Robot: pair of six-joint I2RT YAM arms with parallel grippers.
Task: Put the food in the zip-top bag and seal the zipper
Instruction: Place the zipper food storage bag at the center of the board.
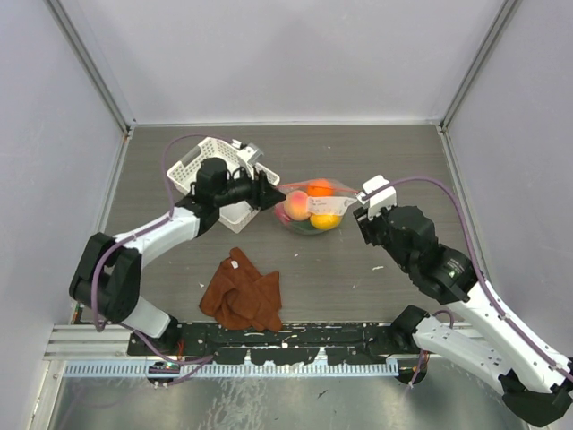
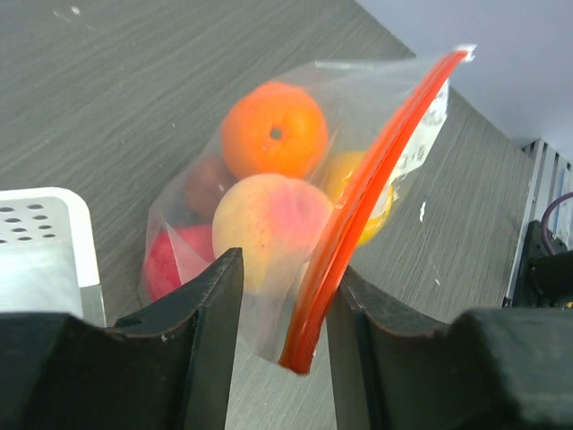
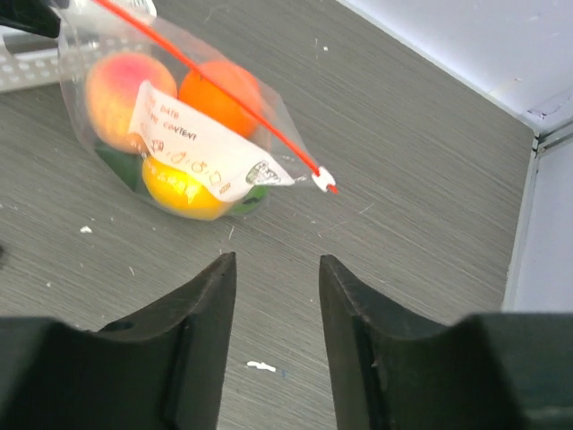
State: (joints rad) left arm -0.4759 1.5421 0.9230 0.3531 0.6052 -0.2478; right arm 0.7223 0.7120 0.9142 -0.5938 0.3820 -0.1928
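Note:
The clear zip-top bag [image 1: 312, 210] lies on the table with the food inside: an orange fruit [image 2: 273, 130], a peach-pink one [image 2: 269, 219], a red one [image 2: 166, 260], a yellow one [image 3: 179, 193] and a dark green one [image 3: 116, 161]. The orange-red zipper [image 2: 376, 170] runs along its mouth and also shows in the right wrist view [image 3: 224, 98]. My left gripper [image 1: 273, 199] is open, its jaws [image 2: 286, 269] either side of the bag's near corner and the zipper's end. My right gripper [image 3: 276, 260] is open and empty, a little short of the bag's other end [image 1: 361, 218].
A white lattice basket [image 1: 224, 170] stands just left of the bag, under my left arm; its corner shows in the left wrist view [image 2: 45, 260]. A brown cloth [image 1: 242, 291] lies crumpled near the front. Walls close in the table on three sides.

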